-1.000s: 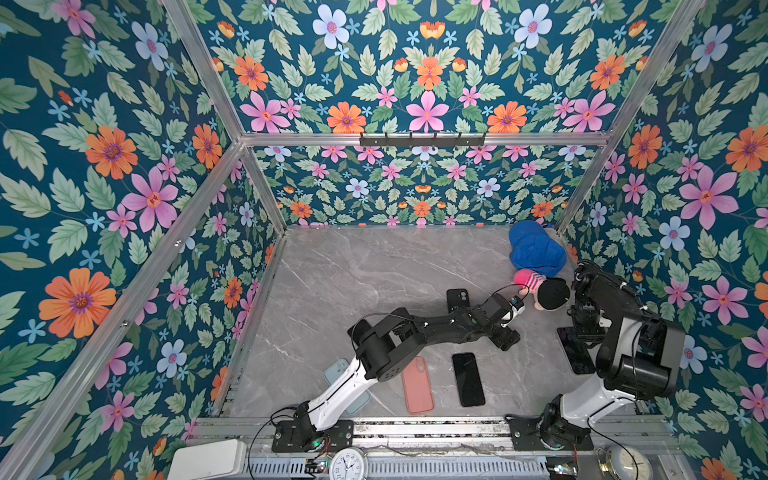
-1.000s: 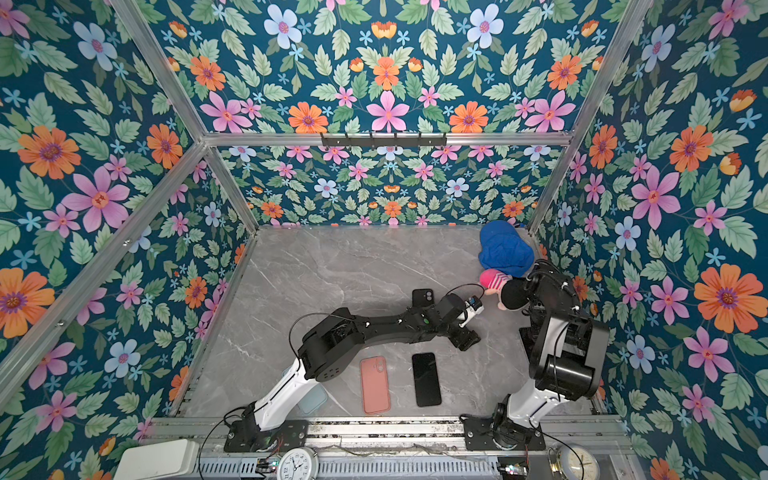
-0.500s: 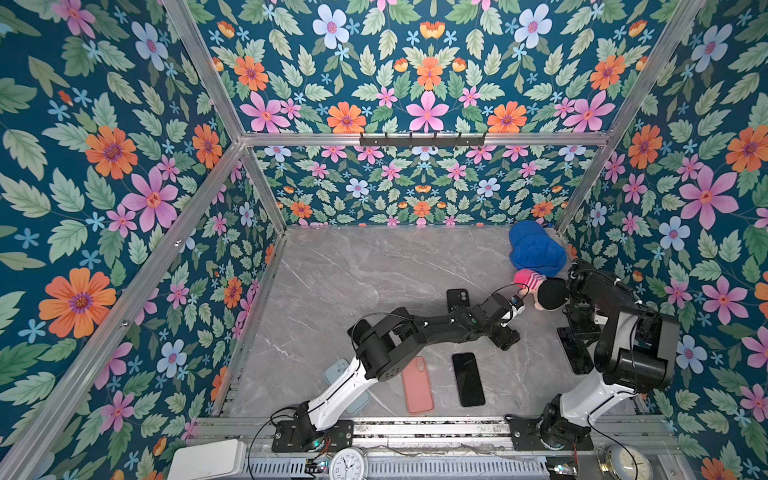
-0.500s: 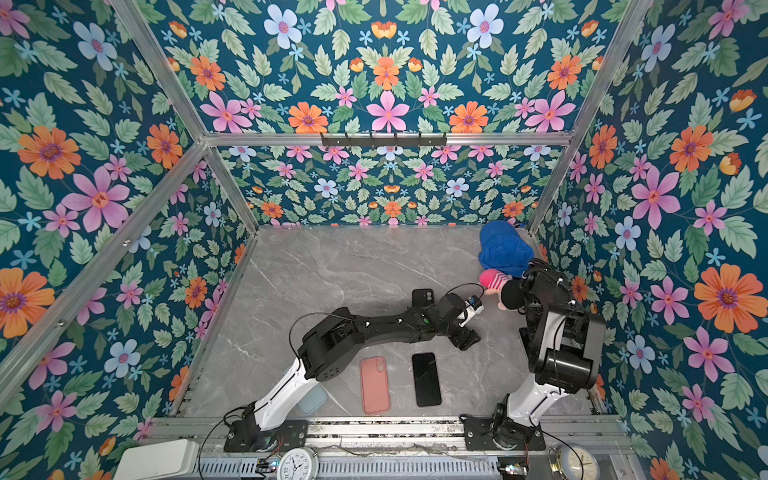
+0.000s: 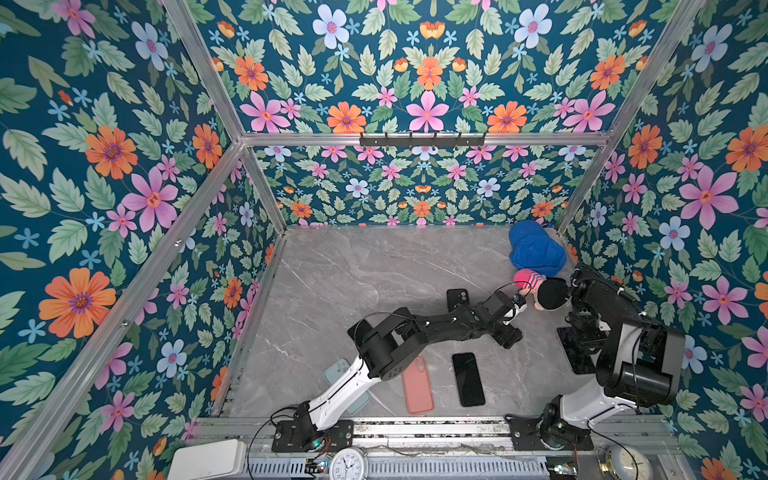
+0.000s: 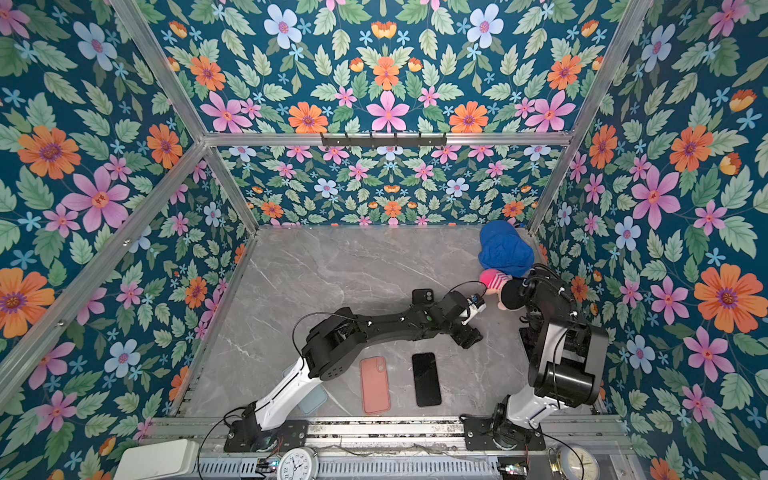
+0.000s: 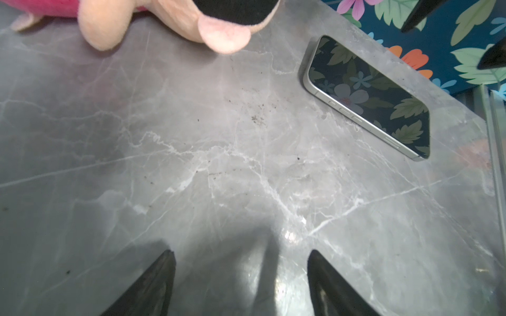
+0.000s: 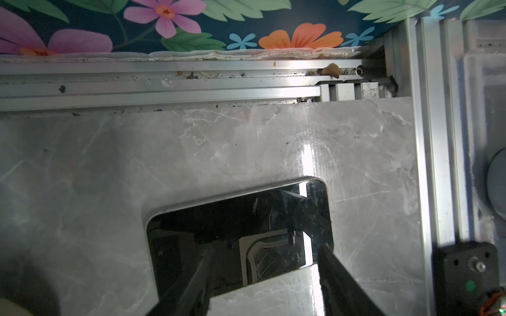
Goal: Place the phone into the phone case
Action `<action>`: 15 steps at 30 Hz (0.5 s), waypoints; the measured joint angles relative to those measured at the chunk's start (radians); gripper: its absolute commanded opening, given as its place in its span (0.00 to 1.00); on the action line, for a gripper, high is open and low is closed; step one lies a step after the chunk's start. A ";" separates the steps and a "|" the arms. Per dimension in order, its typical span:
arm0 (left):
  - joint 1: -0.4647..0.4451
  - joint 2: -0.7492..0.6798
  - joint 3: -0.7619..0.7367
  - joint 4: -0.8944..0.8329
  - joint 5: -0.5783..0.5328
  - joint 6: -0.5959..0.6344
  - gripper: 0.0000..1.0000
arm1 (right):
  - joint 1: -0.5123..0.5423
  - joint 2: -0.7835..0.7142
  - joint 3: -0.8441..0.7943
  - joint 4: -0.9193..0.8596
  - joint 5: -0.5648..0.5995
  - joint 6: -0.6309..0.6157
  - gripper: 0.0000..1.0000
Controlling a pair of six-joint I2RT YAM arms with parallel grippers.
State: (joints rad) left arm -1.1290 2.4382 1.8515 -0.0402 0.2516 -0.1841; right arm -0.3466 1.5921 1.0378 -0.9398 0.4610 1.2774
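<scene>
The grey marble tabletop (image 5: 332,282) carries everything. The left arm (image 5: 436,322) stretches across it toward the right, and its left gripper (image 7: 241,254) hangs just above bare stone, fingers apart and holding nothing. The right arm (image 5: 631,349) stands at the right side. Its right gripper (image 8: 265,246) is low over a silver-edged phone (image 8: 232,216), fingers apart and not clamped; whether they touch it is unclear. A doll (image 5: 540,266) lies in the far right corner. Near the front edge, a pink case (image 5: 417,386) lies flat, with a black phone (image 5: 468,379) just beside it on the right, not touching. A pale blue case (image 5: 336,370) lies partly under the left arm.
</scene>
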 measured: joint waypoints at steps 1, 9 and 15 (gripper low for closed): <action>0.000 0.003 0.008 -0.006 0.000 0.000 0.78 | -0.002 -0.001 -0.002 0.001 0.004 0.002 0.60; -0.010 0.048 0.100 -0.061 0.000 0.022 0.79 | -0.014 0.004 0.021 0.002 0.018 -0.006 0.60; -0.035 0.130 0.270 -0.098 0.000 0.111 0.83 | -0.019 0.002 0.015 0.002 0.027 -0.024 0.60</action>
State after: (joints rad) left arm -1.1645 2.5683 2.1216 -0.1383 0.2520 -0.0727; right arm -0.3656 1.5940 1.0531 -0.9379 0.4885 1.2537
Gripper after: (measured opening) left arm 0.821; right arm 0.597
